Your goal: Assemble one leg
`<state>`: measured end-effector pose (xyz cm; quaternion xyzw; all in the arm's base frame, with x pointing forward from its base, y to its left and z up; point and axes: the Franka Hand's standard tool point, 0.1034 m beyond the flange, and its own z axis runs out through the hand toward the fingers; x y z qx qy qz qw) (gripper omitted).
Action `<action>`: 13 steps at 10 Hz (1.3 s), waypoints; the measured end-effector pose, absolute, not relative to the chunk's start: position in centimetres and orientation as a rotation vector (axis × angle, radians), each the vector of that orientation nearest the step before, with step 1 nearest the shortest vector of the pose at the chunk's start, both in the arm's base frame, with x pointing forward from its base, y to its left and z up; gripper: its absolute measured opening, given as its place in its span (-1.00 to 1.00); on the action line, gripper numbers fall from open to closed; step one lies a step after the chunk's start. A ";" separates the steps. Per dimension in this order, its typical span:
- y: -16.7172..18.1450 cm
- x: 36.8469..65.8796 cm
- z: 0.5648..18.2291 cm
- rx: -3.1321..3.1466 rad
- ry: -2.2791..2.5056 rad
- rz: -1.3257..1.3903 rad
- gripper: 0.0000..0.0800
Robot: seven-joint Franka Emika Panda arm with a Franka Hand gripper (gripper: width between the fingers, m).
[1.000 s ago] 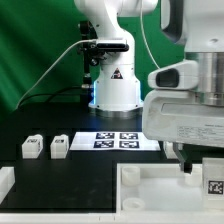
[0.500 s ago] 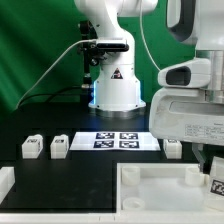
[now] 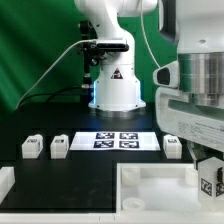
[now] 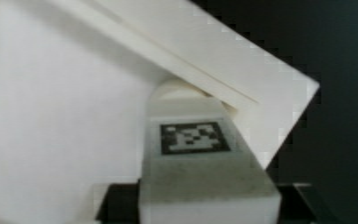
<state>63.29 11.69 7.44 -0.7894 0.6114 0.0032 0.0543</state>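
Observation:
My gripper (image 3: 208, 176) is at the exterior view's right, low over the front right corner of the table. It is shut on a leg (image 3: 210, 181), a small white block with a black-and-white tag. In the wrist view the held leg (image 4: 195, 150) stands between my dark fingers (image 4: 126, 202), and its far end touches a corner of a large flat white panel (image 4: 87, 90). Three more legs lie loose on the black table: two side by side at the left (image 3: 32, 147) (image 3: 59, 146) and one by the marker board's right end (image 3: 173, 148).
The marker board (image 3: 118, 140) lies flat in the middle in front of the arm's white base (image 3: 115, 90). A big white tray-like frame (image 3: 150, 186) fills the front. Another white piece (image 3: 5, 183) sits at the front left edge.
My gripper has turned and closed on the leg. The tag still sits about as low in the exterior view, and the loose leg by the marker board has come into sight.

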 end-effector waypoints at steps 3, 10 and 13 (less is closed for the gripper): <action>12.1 63.2 7.4 -2.021 2.233 0.076 -0.26; 12.1 63.2 7.4 -2.594 1.544 0.004 0.62; 11.6 63.2 7.3 -2.852 1.045 -0.039 0.62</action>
